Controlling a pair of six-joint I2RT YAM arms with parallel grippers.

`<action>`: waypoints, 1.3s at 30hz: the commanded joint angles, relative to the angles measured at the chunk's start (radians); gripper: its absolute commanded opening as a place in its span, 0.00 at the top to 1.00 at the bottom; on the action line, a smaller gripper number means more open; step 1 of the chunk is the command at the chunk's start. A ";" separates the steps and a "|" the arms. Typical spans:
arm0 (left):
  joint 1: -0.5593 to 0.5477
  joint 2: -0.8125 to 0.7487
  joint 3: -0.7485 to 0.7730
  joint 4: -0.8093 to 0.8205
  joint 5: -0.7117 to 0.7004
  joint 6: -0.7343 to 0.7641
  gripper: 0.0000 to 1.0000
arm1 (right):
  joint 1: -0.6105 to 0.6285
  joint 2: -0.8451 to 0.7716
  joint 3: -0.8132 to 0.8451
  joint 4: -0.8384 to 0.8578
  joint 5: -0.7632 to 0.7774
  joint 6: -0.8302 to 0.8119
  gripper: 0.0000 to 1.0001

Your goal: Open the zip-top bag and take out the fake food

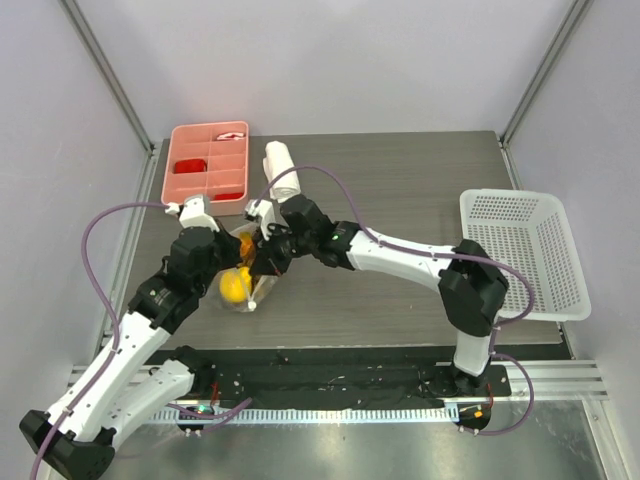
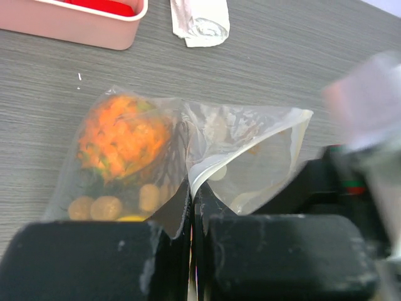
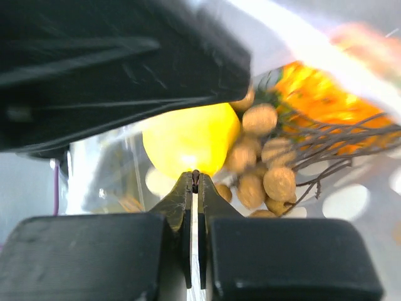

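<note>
The clear zip-top bag [image 2: 250,144] lies on the table between both arms, seen from above as the bag [image 1: 248,302]. Inside it are the fake food pieces: an orange spiky fruit [image 2: 122,141], brown balls [image 3: 276,182] and a yellow fruit [image 3: 188,141], which also shows from above [image 1: 235,285]. My left gripper [image 2: 191,197] is shut on the bag's near edge, by the white strip. My right gripper [image 3: 195,179] is shut, its tips above the yellow fruit. From above, the left gripper [image 1: 222,265] and right gripper [image 1: 268,262] crowd over the bag.
A pink compartment tray [image 1: 205,160] with red pieces stands at the back left. A rolled white towel [image 1: 280,170] lies beside it, just behind the bag. A white mesh basket [image 1: 525,250] sits at the right edge. The right arm stretches across the table's middle.
</note>
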 commanded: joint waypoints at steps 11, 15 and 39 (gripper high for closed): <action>0.006 -0.011 -0.012 -0.013 -0.072 -0.064 1.00 | 0.039 -0.422 -0.136 0.116 0.483 0.115 0.99; 0.006 0.008 -0.006 -0.024 -0.084 -0.064 1.00 | 0.042 -0.579 -0.233 0.122 0.642 0.138 0.99; 0.006 0.034 0.050 -0.021 0.058 -0.022 1.00 | -1.015 -0.588 -0.290 -0.371 1.272 0.320 0.99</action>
